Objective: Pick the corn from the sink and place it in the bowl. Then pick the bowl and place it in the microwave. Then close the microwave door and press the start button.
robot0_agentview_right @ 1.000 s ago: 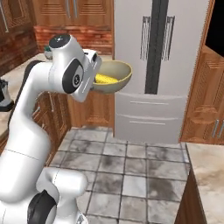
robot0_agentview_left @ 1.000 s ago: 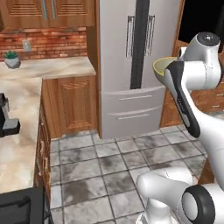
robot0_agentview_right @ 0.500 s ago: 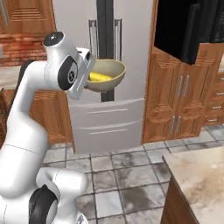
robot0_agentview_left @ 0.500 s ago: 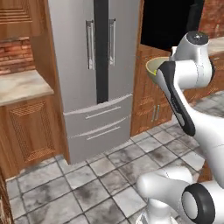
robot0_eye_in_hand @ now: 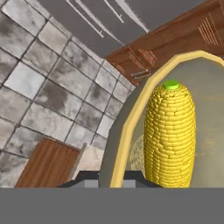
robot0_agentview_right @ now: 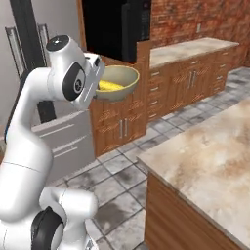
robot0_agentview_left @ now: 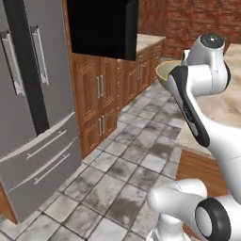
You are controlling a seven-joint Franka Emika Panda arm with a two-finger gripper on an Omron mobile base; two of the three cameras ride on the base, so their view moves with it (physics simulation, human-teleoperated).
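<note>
**Bowl carried high toward the microwave**

Gripper (robot0_eye_in_hand: pixel 109 177) is clenched on the near rim of the bowl (robot0_agentview_right: pixel 118 83), one dark finger tip either side of the yellow-green wall in the hand view. Inside it lies the corn (robot0_eye_in_hand: pixel 170 135), lengthwise against the pale interior with its green end pointing away from the hand. From the right base view the bowl hangs level at the end of the arm, well above the tiled floor (robot0_agentview_left: pixel 127 169), in front of the wooden cabinetry (robot0_agentview_right: pixel 122 122) and just below the microwave (robot0_agentview_left: pixel 101 28) (its dark open door faces the robot). The grey fridge (robot0_agentview_left: pixel 33 108) stands off to the left.

By my reading, the corn step is done and the bowl is in transit. A one-sided rim pinch gives little hold against tipping, so the hand should stay level, the approach slow, the rim raised over the cavity's sill before sliding in. The cob could roll.
</note>
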